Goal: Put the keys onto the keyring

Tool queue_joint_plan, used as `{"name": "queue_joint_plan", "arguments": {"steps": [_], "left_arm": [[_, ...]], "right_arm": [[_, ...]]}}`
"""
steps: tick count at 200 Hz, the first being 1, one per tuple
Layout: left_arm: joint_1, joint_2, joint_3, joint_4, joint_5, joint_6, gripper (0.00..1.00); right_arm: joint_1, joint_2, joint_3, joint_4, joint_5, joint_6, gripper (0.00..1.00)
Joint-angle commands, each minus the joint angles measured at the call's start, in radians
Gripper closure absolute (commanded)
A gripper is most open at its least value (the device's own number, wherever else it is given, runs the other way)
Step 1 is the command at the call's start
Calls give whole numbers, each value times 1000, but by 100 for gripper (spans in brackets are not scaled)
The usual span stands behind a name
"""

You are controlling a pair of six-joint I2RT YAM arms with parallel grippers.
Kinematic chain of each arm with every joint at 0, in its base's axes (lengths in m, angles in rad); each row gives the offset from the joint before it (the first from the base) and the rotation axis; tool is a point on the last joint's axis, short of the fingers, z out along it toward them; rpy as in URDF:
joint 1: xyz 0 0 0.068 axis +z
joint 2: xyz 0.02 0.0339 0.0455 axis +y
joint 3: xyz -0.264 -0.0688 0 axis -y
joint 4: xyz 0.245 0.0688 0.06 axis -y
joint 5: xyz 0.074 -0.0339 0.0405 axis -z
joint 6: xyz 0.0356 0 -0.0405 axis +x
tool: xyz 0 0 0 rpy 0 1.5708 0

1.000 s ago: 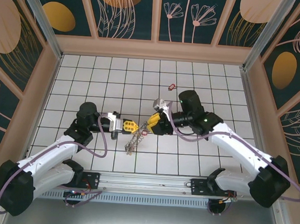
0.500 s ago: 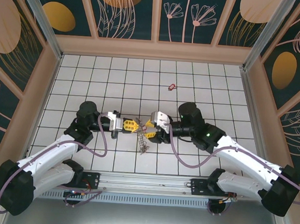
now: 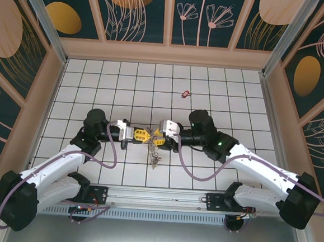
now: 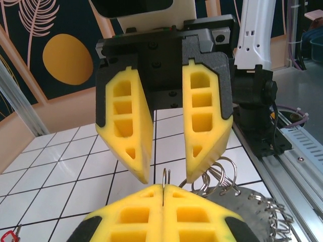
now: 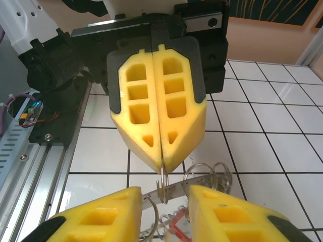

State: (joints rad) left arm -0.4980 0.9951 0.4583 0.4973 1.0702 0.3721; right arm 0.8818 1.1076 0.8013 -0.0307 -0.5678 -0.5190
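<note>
My left gripper [image 3: 142,135] [image 4: 164,189] is shut on the edge of the keyring [image 3: 153,152], a thin grey metal ring. A short arc of the ring [image 4: 166,176] pokes up from between its closed yellow pads. Several small metal rings [image 4: 224,176] and a red tag [image 5: 176,229] hang from it in a bundle just above the tiles. My right gripper [image 3: 159,135] [image 5: 164,201] faces the left one tip to tip. It is open, its fingers [image 5: 96,222] on either side of the protruding ring wire [image 5: 162,184]. One key with a red tag [image 3: 185,93] lies on the far tiles.
The white tiled floor [image 3: 97,88] is walled by patterned panels on three sides. A metal rail [image 3: 161,198] with the arm bases runs along the near edge. A small red piece [image 4: 10,234] lies on the tiles at the left wrist view's lower left corner.
My right gripper has moved left until it meets the left gripper's tips. The hanging bundle has shifted slightly right and now hangs between the two grippers. The left arm has barely moved.
</note>
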Motion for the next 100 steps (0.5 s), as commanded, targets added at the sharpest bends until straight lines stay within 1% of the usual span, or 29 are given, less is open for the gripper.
{"name": "queue_joint_plan", "arguments": {"steps": [1,9,40,73,89,100], "left_arm": [[-6,-3,29,85,40,-22,100],[-7,-1,29,88,40,-25,100],[-7,2,31,96,46,-30,100],[-6,7,31,102,49,-34,100],[-10,8,28,107,50,-38,100],[-11,8,28,109,47,-38,100]], "right_arm": [[13,10,-9,39,-4,-19,69],[15,9,-13,44,5,-18,68],[19,12,-21,61,34,-17,68],[30,10,-29,92,61,-9,75],[34,11,-37,119,68,-1,77],[39,10,-43,134,73,3,82]]}}
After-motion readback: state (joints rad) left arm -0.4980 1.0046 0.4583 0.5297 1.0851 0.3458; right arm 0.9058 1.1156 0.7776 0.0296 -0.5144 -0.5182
